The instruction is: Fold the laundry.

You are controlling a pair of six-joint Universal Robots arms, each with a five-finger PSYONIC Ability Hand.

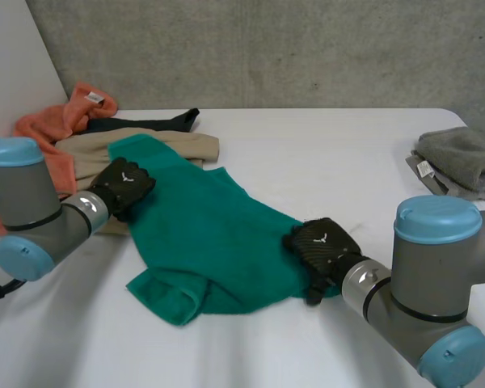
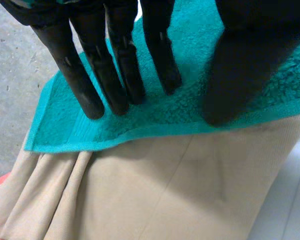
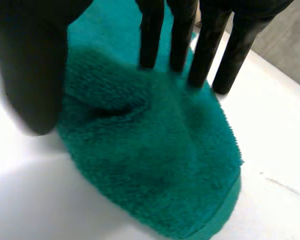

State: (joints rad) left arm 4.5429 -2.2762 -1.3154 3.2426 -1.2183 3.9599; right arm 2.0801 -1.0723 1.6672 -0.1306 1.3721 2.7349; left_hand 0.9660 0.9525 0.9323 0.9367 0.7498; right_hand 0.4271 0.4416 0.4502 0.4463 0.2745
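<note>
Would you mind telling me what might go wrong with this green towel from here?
The left hand rests straight-fingered on the green towel where it overlaps the beige cloth; a pinch there may catch both. The towel's near corner is already doubled over, so the fold might come out uneven.

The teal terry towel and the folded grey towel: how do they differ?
The teal terry towel lies spread out in the middle, one corner flipped over; the grey towel sits folded in a pile at the side. The left hand and right hand rest on the teal towel; neither hand touches the grey towel. The teal towel overlaps a beige cloth; the grey towel does not. Both look soft and fluffy.
</note>
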